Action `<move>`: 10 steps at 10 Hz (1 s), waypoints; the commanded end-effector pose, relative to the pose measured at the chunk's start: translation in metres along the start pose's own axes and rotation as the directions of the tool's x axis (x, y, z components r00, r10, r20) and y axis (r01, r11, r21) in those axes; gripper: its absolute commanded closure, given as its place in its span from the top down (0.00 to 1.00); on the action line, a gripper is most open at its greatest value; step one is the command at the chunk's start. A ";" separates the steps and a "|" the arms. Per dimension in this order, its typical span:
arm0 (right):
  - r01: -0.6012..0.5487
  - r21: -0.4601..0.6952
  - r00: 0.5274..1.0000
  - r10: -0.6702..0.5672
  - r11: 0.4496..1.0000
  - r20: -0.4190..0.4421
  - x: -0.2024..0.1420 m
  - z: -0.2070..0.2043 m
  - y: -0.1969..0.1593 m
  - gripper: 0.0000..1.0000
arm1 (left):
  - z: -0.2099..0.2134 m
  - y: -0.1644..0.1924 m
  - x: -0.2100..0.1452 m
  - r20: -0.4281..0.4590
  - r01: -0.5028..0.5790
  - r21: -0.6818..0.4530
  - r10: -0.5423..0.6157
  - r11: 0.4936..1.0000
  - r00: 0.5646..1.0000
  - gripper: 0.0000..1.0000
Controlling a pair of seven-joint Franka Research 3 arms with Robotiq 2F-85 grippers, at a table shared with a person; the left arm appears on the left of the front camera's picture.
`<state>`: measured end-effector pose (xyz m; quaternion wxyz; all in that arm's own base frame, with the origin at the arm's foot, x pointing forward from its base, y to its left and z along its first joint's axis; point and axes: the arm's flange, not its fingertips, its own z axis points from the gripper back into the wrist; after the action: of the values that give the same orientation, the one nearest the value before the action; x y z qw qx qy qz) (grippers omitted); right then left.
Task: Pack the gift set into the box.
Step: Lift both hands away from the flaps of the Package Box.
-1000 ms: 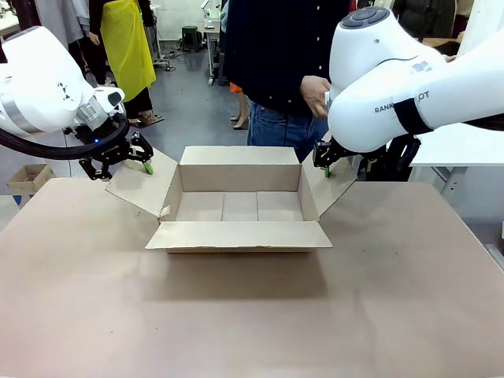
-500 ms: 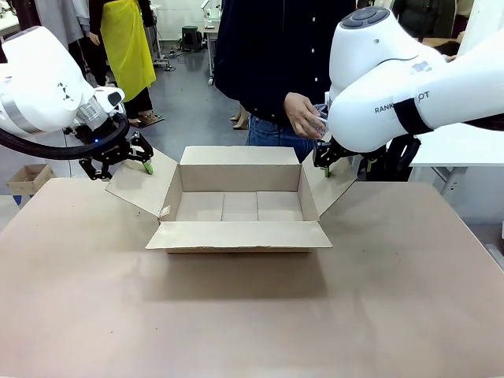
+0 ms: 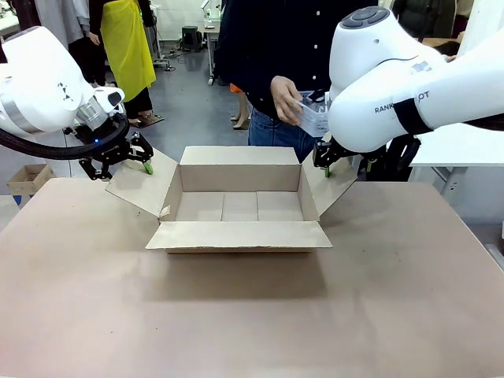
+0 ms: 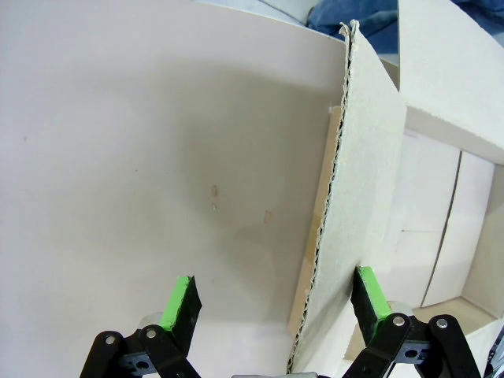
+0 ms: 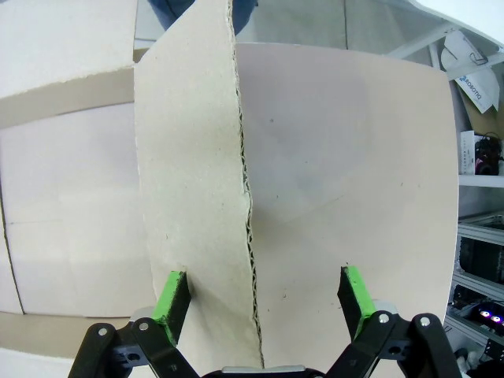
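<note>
The box (image 3: pixel 240 179) stands open on the counter (image 3: pixel 236 315). Its side flaps (image 3: pixel 142 189) lean outward because the left end effector (image 4: pixel 275 299) and the right end effector (image 5: pixel 264 295) straddle them, both opened wide and not pinching. Behind the box, a person's hand (image 3: pixel 285 98) holds the gift set (image 3: pixel 313 118), probably to lower it inside.

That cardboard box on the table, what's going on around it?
The box sits open and empty. The left pincer, open, straddles the edge of the left flap; the right pincer does likewise at the right flap. Across the table a person's hand holds a pale item, partly hidden by the right arm.
</note>
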<state>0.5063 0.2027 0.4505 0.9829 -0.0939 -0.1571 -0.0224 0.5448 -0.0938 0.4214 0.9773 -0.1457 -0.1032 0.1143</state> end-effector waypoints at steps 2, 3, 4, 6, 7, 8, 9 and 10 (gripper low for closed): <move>0.020 -0.019 1.000 -0.019 1.000 0.013 0.003 0.000 0.001 1.00 | 0.002 -0.001 -0.001 0.001 -0.013 0.014 0.013 1.000 1.000 1.00; 0.020 -0.019 1.000 -0.019 1.000 0.013 0.003 0.000 0.001 1.00 | 0.002 -0.001 -0.001 0.001 -0.013 0.014 0.013 1.000 1.000 1.00; 0.020 -0.019 1.000 -0.019 1.000 0.013 0.003 0.000 0.001 1.00 | 0.002 -0.001 -0.001 0.001 -0.013 0.014 0.013 1.000 1.000 1.00; 0.020 -0.019 1.000 -0.019 1.000 0.013 0.003 0.000 0.001 1.00 | 0.002 -0.001 -0.001 0.001 -0.013 0.014 0.013 1.000 1.000 1.00; 0.020 -0.019 1.000 -0.019 1.000 0.013 0.003 0.000 0.001 1.00 | 0.002 -0.001 -0.001 0.001 -0.013 0.014 0.013 1.000 1.000 1.00; 0.020 -0.019 1.000 -0.019 1.000 0.013 0.003 0.000 0.001 1.00 | 0.002 -0.001 -0.001 0.001 -0.013 0.014 0.013 1.000 1.000 1.00; 0.020 -0.019 1.000 -0.019 1.000 0.013 0.003 0.000 0.001 1.00 | 0.002 -0.001 -0.001 0.001 -0.013 0.014 0.013 1.000 1.000 1.00; 0.020 -0.019 1.000 -0.019 1.000 0.013 0.003 0.000 0.001 1.00 | 0.002 -0.001 -0.001 0.001 -0.013 0.014 0.013 1.000 1.000 1.00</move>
<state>0.5063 0.2027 0.4505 0.9828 -0.0939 -0.1571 -0.0224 0.5448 -0.0938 0.4214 0.9773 -0.1457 -0.1032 0.1143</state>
